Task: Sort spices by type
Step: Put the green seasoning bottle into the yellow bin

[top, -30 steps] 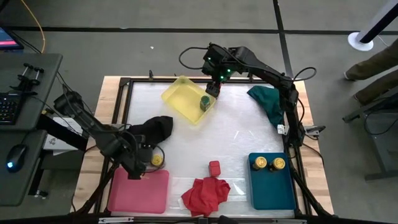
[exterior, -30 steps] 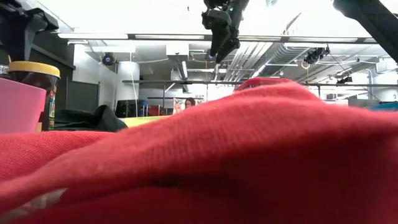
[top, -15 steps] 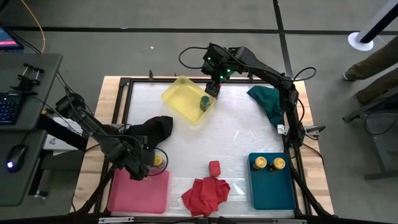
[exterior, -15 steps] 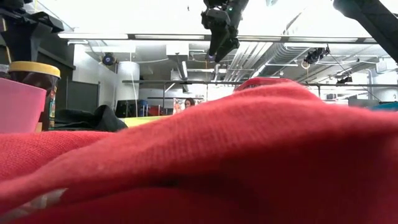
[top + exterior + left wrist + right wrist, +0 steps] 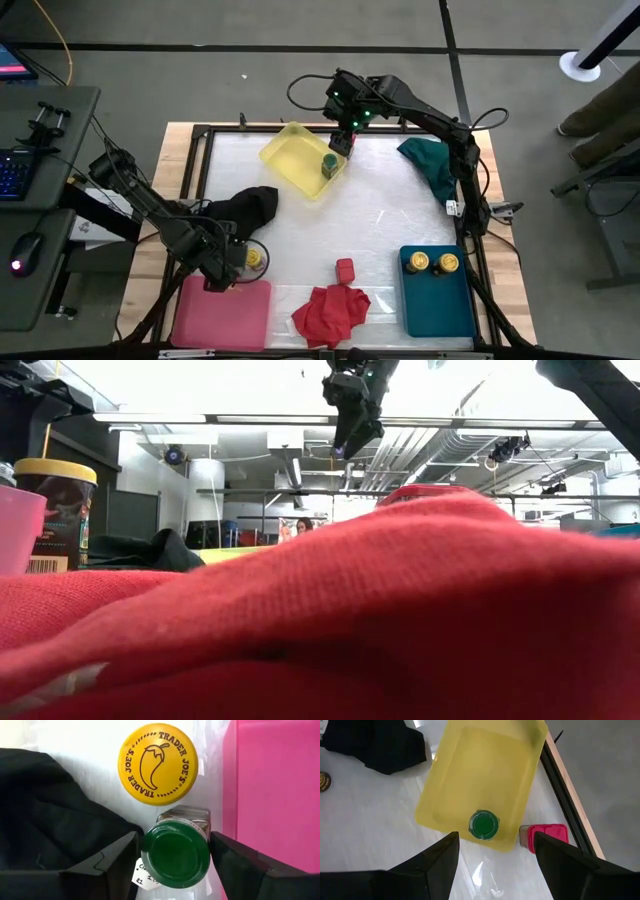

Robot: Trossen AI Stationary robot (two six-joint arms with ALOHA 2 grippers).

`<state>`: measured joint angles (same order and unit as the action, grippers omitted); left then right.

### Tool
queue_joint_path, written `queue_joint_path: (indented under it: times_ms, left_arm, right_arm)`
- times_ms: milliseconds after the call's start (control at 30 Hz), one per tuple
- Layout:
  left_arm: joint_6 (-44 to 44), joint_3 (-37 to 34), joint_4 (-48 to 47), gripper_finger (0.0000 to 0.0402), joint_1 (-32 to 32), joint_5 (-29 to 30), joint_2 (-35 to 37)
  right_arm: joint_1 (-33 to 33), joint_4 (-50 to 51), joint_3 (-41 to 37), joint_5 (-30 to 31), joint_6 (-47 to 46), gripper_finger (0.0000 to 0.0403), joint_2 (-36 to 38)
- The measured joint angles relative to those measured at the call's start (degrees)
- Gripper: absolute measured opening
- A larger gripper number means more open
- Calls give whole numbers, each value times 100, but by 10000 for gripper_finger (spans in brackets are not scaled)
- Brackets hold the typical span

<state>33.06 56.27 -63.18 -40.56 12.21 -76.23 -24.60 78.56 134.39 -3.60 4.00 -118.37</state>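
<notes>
Yellow tray (image 5: 295, 157), pink tray (image 5: 222, 312), teal tray (image 5: 437, 298), red cloth (image 5: 330, 311), black cloth (image 5: 250, 208), green-lidded jar (image 5: 175, 854), yellow lid with dark chilli emblem (image 5: 158, 764)

My left gripper (image 5: 226, 268) is low, fingers spread wide; right gripper (image 5: 341, 140) is up at far edge, fingers apart.

3 flat trays lie on the white table top (image 5: 370, 225): a yellow tray (image 5: 290, 155) near the far edge, a pink tray (image 5: 222, 311) at the near left corner and a teal tray (image 5: 436, 297) at the near right. A black cloth (image 5: 248, 208) is bunched between the yellow and pink trays, a green cloth (image 5: 428, 162) sits by the right edge, and a crumpled red cloth (image 5: 330, 312) lies at the near edge between the pink and teal trays, filling most of the low view. A desk with a keyboard (image 5: 14, 175) and mouse (image 5: 21, 252) stands left of the table
</notes>
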Motion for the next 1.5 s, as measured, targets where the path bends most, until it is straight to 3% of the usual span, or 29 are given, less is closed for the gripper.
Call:
queue_joint_path:
  times_ms: [533, 967, 1500]
  left_arm:
    - [-64, 160, -170, 235, 2, -157, 273]
    - [378, 157, -285, 235, 10, -293, 273]
    - [277, -334, 216, 235, 160, -374, 273]
  right_arm:
    - [0, -96, 0, -9, 10, 252, 0]
    - [0, -216, 0, -9, 10, 252, 0]
    - [0, -321, 0, -9, 10, 252, 0]
